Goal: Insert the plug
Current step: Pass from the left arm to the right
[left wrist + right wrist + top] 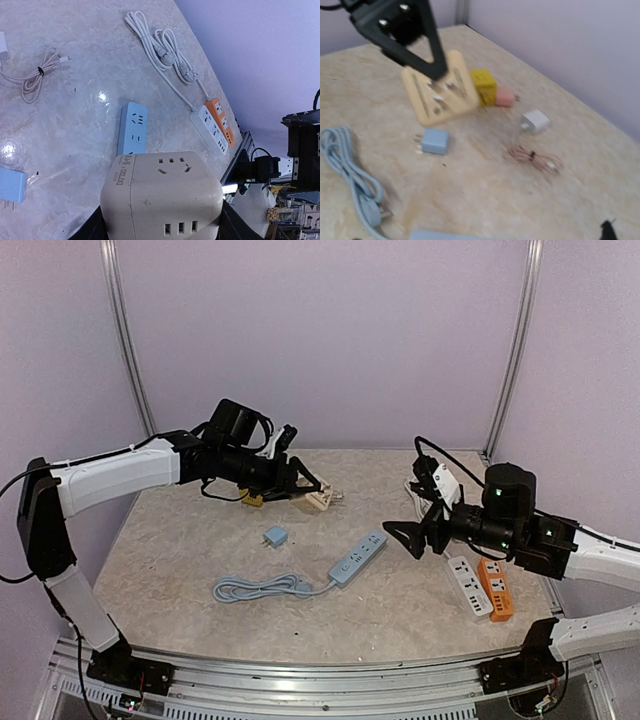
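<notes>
Top view: left tool (305, 486) clamped on tilted beige socket cube (318, 502). Blue plug (275, 536) loose on counter (180, 560), at cube's 7 o'clock. Right tool (404, 538) gapes wide, holding nothing.
Left wrist: cube fills bottom, plug at its 9 o'clock.
Right wrist: plug at cube's 6 o'clock.
</notes>
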Tool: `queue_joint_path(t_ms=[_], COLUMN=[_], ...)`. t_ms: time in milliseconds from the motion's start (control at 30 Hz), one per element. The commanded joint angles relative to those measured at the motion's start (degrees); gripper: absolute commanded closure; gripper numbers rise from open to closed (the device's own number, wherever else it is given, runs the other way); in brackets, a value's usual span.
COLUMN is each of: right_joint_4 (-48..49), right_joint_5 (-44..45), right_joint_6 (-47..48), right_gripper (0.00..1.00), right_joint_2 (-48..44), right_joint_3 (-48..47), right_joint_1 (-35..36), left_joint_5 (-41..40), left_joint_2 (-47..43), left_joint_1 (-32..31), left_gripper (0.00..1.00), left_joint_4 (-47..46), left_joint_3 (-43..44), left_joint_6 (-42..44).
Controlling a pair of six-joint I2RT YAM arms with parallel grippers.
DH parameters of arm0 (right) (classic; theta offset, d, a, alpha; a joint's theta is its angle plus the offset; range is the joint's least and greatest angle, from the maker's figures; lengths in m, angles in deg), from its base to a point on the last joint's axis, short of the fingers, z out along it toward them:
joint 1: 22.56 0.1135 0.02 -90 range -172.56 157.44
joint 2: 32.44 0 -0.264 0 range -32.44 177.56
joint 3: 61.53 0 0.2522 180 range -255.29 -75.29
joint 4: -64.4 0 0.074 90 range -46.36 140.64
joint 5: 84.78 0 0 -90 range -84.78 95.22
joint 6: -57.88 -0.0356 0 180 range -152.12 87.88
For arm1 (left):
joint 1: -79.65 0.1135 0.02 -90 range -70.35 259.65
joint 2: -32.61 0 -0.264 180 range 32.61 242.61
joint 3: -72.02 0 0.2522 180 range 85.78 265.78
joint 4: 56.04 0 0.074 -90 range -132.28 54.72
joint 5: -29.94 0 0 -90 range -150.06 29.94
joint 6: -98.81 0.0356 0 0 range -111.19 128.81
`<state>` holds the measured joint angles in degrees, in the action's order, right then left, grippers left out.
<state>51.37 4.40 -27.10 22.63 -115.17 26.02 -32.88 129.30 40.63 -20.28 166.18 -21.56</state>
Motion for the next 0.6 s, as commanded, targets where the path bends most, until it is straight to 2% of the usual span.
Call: queue_joint_path(t_ms=[0,300,567], right_joint_4=[8.3,12.5,18.6], right_joint_5=[-6.4,-8.2,-13.6], right_joint_6=[3.9,6.8,9.7], right_gripper=[0.00,0.00,0.00], right_joint_2=[0.4,0.5,-1.4], right_joint_3=[2.9,3.9,6.8], right_joint_1=[0.5,0.6,1.0], left_joint_5=[5.7,9.0,15.1], left_joint_2=[-2.1,-2.3,-1.8], left_joint_1=[-2.5,-4.5,-6.1], left_gripper=[0.98,0.98,0.98], left_joint_4=[-4.4,-7.0,-15.2], left_joint_3=[1.4,3.4,2.5], left_joint_6=[-2.4,-5.2,-10.1])
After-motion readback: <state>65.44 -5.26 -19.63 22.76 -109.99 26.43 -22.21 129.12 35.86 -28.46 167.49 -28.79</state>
